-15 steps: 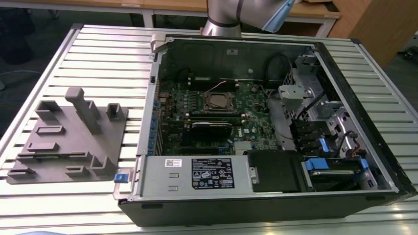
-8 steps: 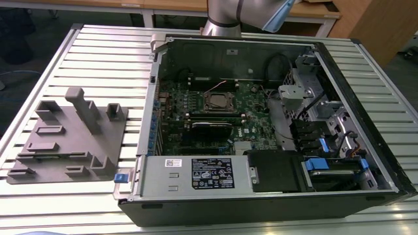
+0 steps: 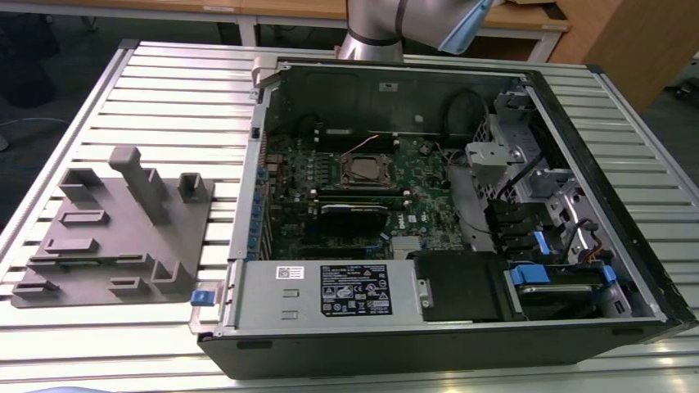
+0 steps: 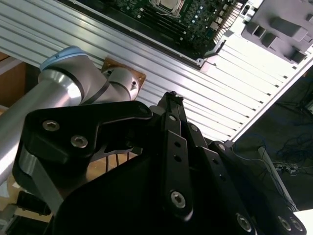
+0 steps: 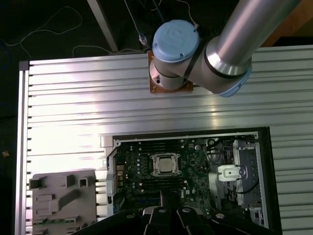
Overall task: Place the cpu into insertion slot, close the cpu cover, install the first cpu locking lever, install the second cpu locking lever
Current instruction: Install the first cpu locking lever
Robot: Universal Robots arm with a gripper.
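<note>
The insertion slot (image 3: 366,170) sits in the middle of the green motherboard inside the open computer case. In the first wrist view the cpu (image 5: 166,165) shows as a dull silver-grey square in the slot, and the cpu cover (image 5: 155,165) frames it as a silvery rim. How the locking levers stand cannot be made out. My gripper (image 5: 164,195) hangs high above the case, well clear of the slot. Its black fingers (image 4: 168,110) are pressed together with nothing between them. The slot (image 4: 167,5) also peeks in at the edge of the second wrist view.
The case (image 3: 437,336) lies open on a ribbed aluminium table (image 3: 175,90). A grey fixture block (image 3: 110,229) stands at the exterior view's left. Memory slots, cables, a drive cage (image 3: 525,172) and a power supply (image 3: 327,291) crowd around the socket. The arm's base (image 5: 173,49) is bolted behind the case.
</note>
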